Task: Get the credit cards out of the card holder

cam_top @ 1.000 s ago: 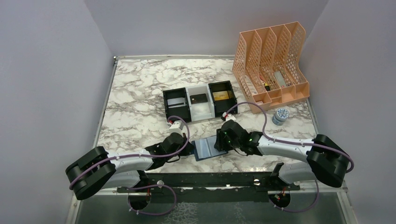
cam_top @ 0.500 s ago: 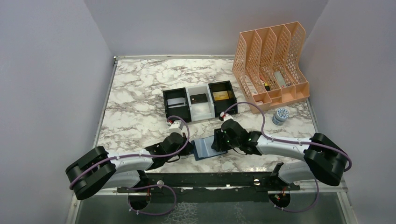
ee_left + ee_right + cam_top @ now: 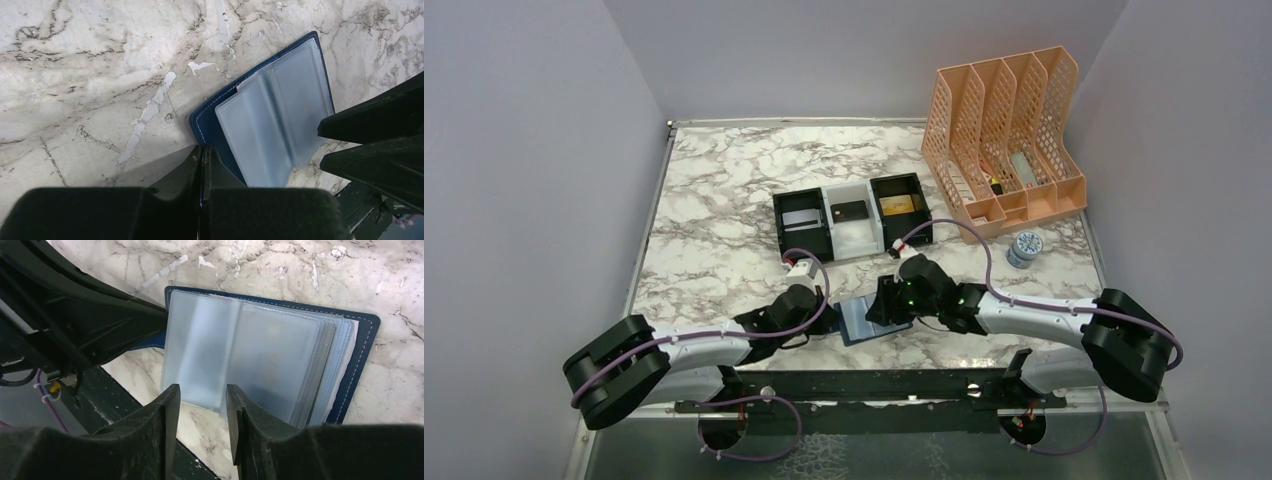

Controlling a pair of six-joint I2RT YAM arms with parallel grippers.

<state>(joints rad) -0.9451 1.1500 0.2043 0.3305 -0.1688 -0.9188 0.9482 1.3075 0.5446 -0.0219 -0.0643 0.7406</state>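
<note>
The navy card holder point(image 3: 861, 318) lies open on the marble near the front edge, pale blue-grey pockets up. It shows in the left wrist view point(image 3: 272, 117) and the right wrist view point(image 3: 250, 352). My left gripper point(image 3: 203, 150) is shut on the holder's navy cover edge at its left side. My right gripper point(image 3: 200, 392) is open and empty, its fingers just above the pockets' near edge. The silver-grey card point(image 3: 801, 218), the dark card point(image 3: 849, 211) and the gold card point(image 3: 898, 206) lie in the tray's three compartments.
The black-and-white three-compartment tray point(image 3: 842, 243) stands behind the holder. A peach file rack point(image 3: 1004, 140) is at the back right, with a small round tin point(image 3: 1024, 248) in front of it. A black rail point(image 3: 874, 385) runs along the table's front edge.
My right gripper has moved left over the open holder's pockets. The left gripper keeps its hold and has not moved.
</note>
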